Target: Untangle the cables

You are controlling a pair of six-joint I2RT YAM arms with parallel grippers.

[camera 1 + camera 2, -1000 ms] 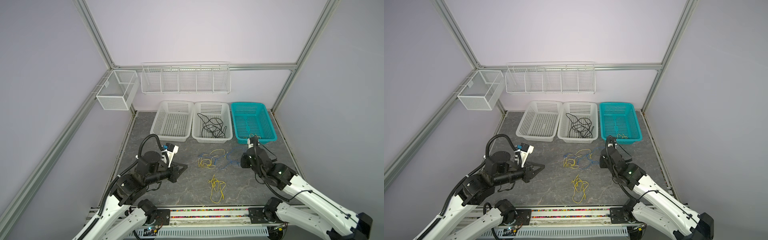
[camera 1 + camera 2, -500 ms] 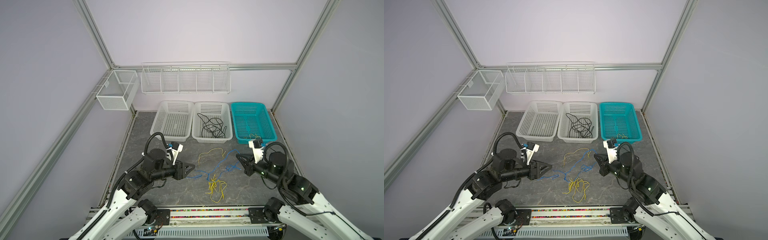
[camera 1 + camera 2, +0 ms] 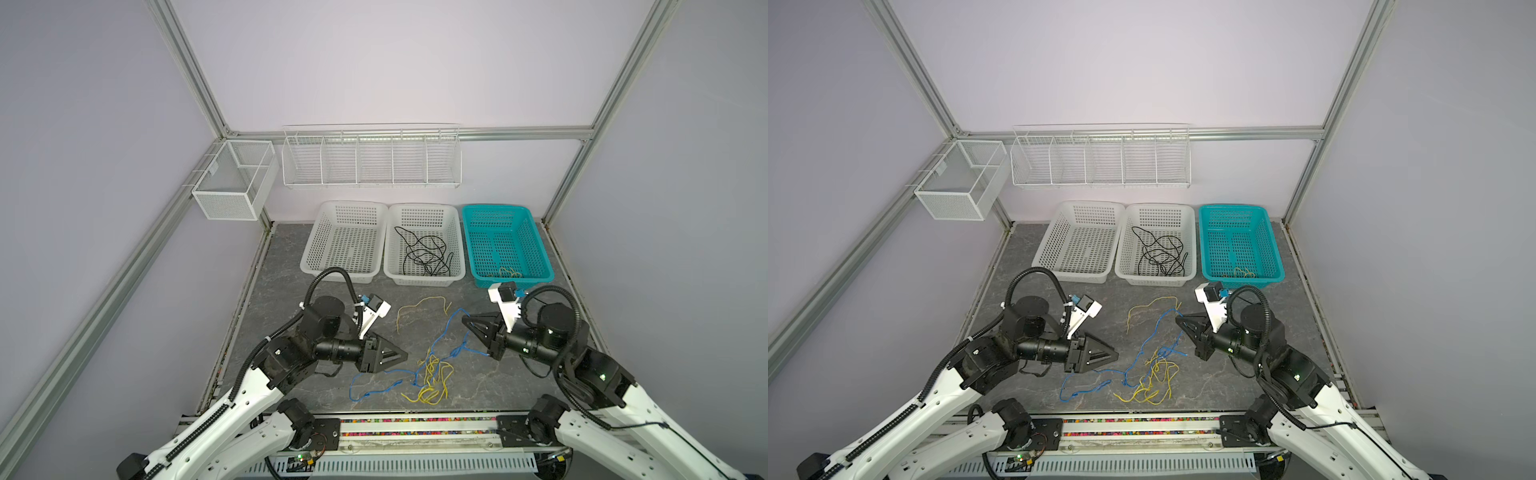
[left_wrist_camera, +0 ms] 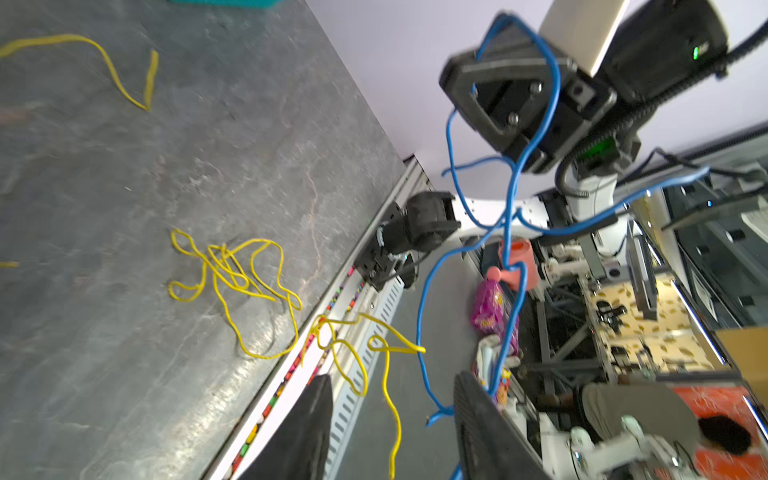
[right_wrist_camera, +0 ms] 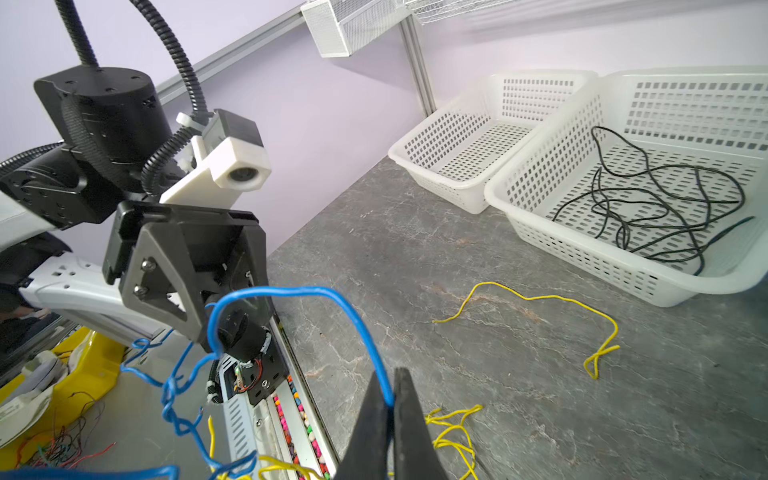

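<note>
The right gripper (image 3: 466,322) is pinched shut on the blue cable (image 3: 434,345), which droops toward seven o'clock into the yellow cable knot (image 3: 432,380). The left gripper (image 3: 404,356), at nine o'clock of that knot, stands half parted and empty, the blue strand perhaps brushing one finger (image 4: 482,428). It should take hold of the blue strand close by the knot, then both arms should draw apart slowly. No readable writing shows.

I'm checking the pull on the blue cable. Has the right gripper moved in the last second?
Yes. The right gripper, shut on the blue cable, has moved away from the teal basket, toward the middle and near edge of the table.
</note>
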